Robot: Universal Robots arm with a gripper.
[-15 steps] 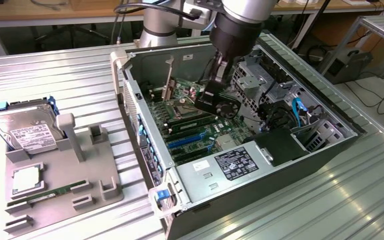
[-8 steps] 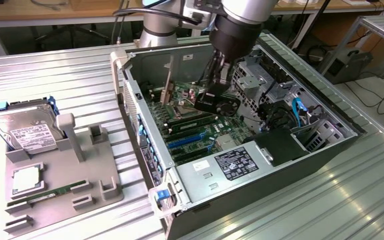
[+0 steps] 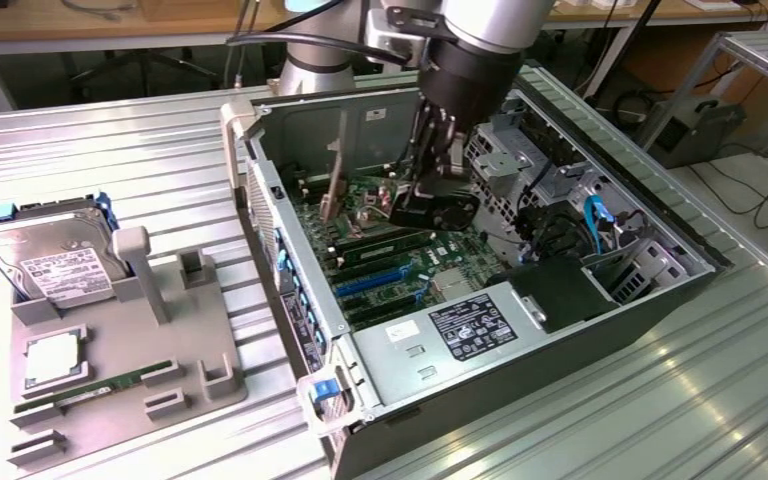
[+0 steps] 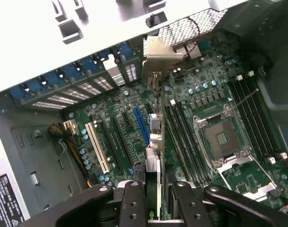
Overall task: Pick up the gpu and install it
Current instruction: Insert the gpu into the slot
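The open computer case (image 3: 651, 310) lies on its side, its motherboard (image 4: 205, 85) exposed. The gripper (image 3: 431, 212) reaches inside, jaws clenched on the gpu (image 4: 154, 175), which is held edge-down, likely to meet a slot. The wrist view adds its silver bracket (image 4: 159, 54) facing the case's vented rear wall, above the blue slot (image 4: 140, 124).

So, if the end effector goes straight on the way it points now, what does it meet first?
Probably the motherboard: the end effector, shut on the gpu, points down into the case, so the card's lower edge should touch near the blue slot first. Depth is unclear.
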